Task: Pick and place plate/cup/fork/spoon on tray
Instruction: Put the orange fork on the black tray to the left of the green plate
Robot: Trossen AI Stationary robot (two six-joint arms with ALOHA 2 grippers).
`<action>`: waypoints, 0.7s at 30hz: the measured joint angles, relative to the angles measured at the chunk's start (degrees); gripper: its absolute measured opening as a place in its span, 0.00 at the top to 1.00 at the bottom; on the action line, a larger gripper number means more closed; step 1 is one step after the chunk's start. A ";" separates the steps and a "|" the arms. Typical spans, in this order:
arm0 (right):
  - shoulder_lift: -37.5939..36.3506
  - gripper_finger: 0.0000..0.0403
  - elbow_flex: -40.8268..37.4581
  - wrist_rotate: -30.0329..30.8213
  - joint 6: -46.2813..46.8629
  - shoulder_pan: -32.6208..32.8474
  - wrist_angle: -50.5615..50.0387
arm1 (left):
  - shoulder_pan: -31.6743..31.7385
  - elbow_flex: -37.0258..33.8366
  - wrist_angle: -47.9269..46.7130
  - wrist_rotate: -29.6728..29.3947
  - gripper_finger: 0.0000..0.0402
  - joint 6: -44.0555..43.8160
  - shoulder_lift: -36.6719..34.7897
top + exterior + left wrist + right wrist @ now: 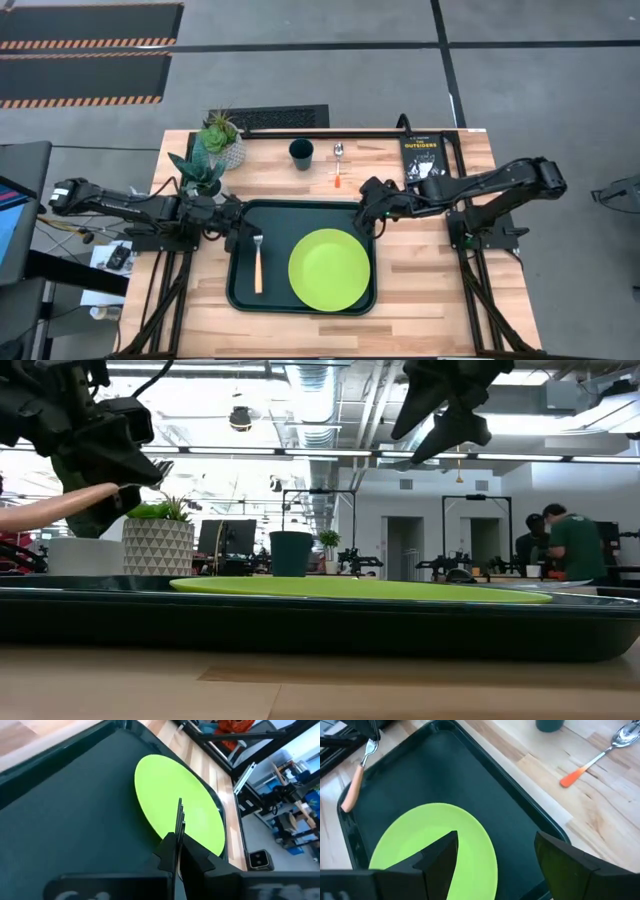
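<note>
tray point(238, 290): dark green, mid-table; low view gives only its front rim.
plate point(329, 269): lime, flat on the tray's right half.
my left gripper point(244, 238): over the tray's left edge, pinching the fork point(257, 264) by its tines, handle hanging free; left wrist view hides the handle.
my right gripper point(366, 222): fingers spread, holding nothing, above the tray's far right corner.
book point(424, 158): cover reads "OUTSIDERS".
cup point(301, 153): on bare wood beyond the tray.
spoon point(338, 165): beside the cup, off the tray.
</note>
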 joint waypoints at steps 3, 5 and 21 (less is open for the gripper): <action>0.94 0.29 0.00 -0.02 1.35 0.00 -0.09 | 0.00 0.00 1.14 -0.93 1.00 1.37 0.00; 1.54 0.29 0.03 -0.02 2.00 0.00 0.25 | 0.00 0.00 1.99 -1.57 1.00 2.61 0.00; 4.08 0.29 0.06 -0.48 3.15 0.02 3.02 | 0.02 0.00 2.30 -5.72 1.00 9.53 0.04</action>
